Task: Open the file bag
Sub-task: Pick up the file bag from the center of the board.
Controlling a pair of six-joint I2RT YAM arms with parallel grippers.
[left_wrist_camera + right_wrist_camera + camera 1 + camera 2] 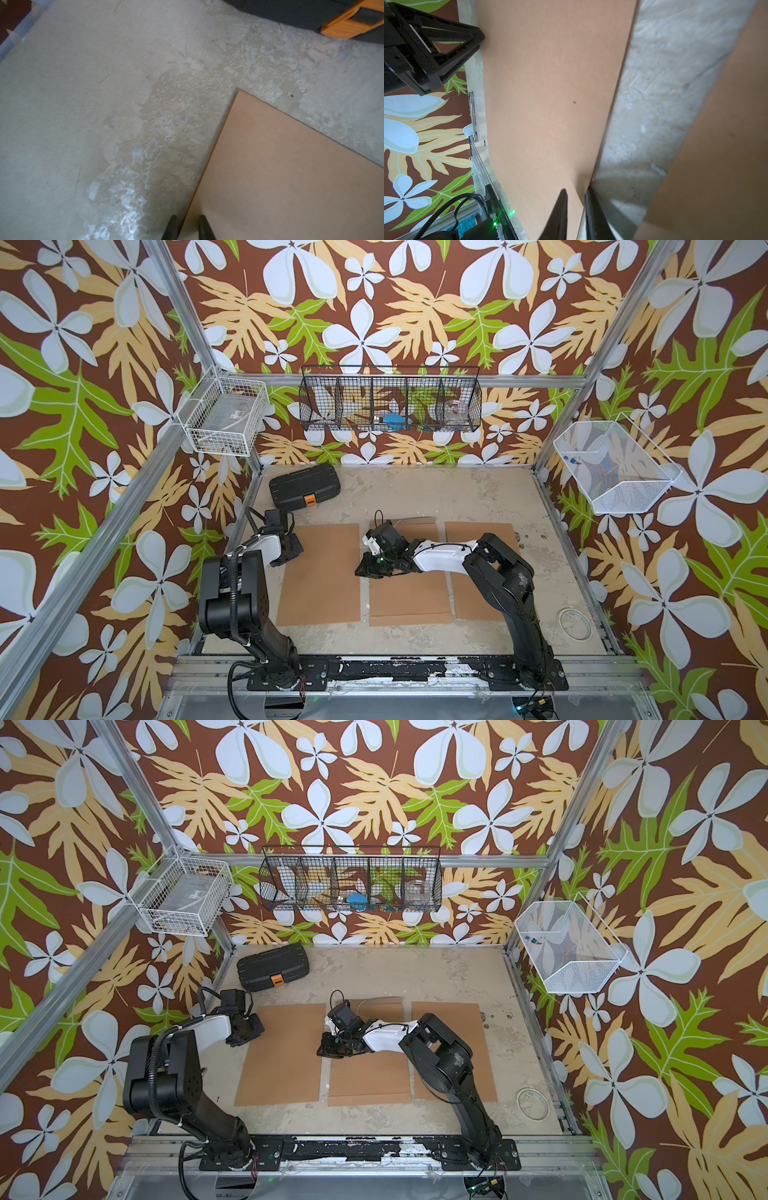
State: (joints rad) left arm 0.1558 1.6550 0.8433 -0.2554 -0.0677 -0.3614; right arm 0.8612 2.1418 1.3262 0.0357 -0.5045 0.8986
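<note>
Right wrist view: right claw [576, 193] narrowly parted, astride one long edge of the leftmost file bag [550, 104]; left claw [187, 217] likewise, opposite edge; it lies flat on the desk [83, 104]; probably light, thin, floppy; best pinched at an edge.

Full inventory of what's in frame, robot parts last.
table: 1, beige, cell floor
bags: 3, brown, flat on the table side by side: left bag, middle bag, right bag
case: 1, black with orange latch, table's back left
ring: 1, clear, table's front right
black basket: 1, black wire, back wall; holds blue item and clear jar
wire basket: 1, white, left wall
mesh basket: 1, white, right wall
left gripper: 1, black, jaws slightly apart astride left bag's left edge
right gripper: 1, black, jaws slightly apart astride left bag's right edge
</note>
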